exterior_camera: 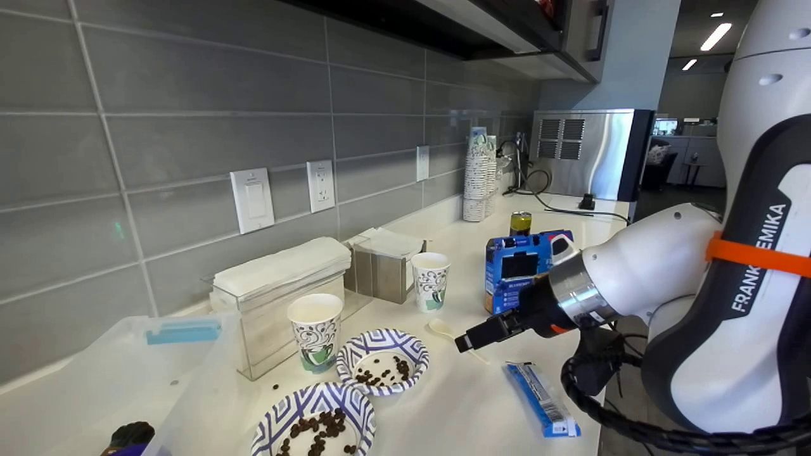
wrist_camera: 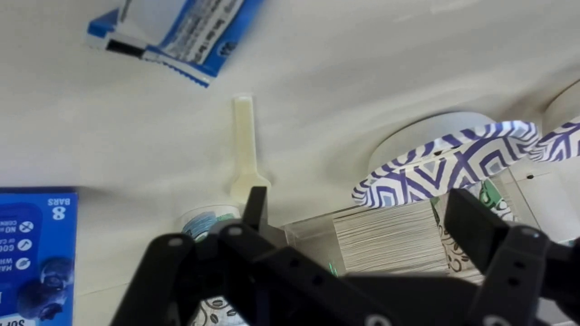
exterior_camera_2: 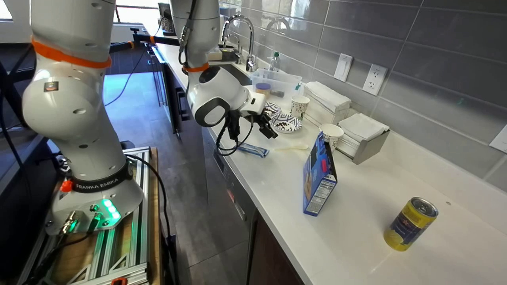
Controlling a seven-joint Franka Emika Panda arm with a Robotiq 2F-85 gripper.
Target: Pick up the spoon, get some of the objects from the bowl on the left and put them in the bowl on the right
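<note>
Tiled wall (exterior_camera: 203, 82): Gray with pale grout lines, rising behind a white surface (exterior_camera: 469, 411), a light switch (exterior_camera: 255, 201) and an outlet (exterior_camera: 321, 185) mounted on it.
Franka Emika arm (exterior_camera: 614, 272): White and black, extended over the surface from the edge opposite the wall.
Tool (wrist_camera: 358, 206): Released, its black fingers (wrist_camera: 476, 231) spread wide apart, angled downward above the surface near the spoon (wrist_camera: 246, 136).
Spoon: Cream-colored, lying on the surface between a blue packet (exterior_camera: 542, 402) and a coffee-print paper cup (exterior_camera: 431, 285).
Paper bowls (exterior_camera: 416, 354): Two, patterned in purple-blue and white, side by side, rims apparently touching; coffee beans (exterior_camera: 326, 419) lie in each, and a stray bean (exterior_camera: 275, 386) rests on the surface close by.
Second cup (exterior_camera: 317, 332): Upright just beside one bowl; napkin holders (exterior_camera: 396, 278) stand along the wall.
Bar box (exterior_camera_2: 313, 178): Blue, upright on the surface, blueberries pictured on its face.
Yellow can (exterior_camera_2: 411, 223): On the surface past the box, well apart from the bowls.
Plastic bin (exterior_camera: 203, 380): Translucent, on the surface near the bowls.
</note>
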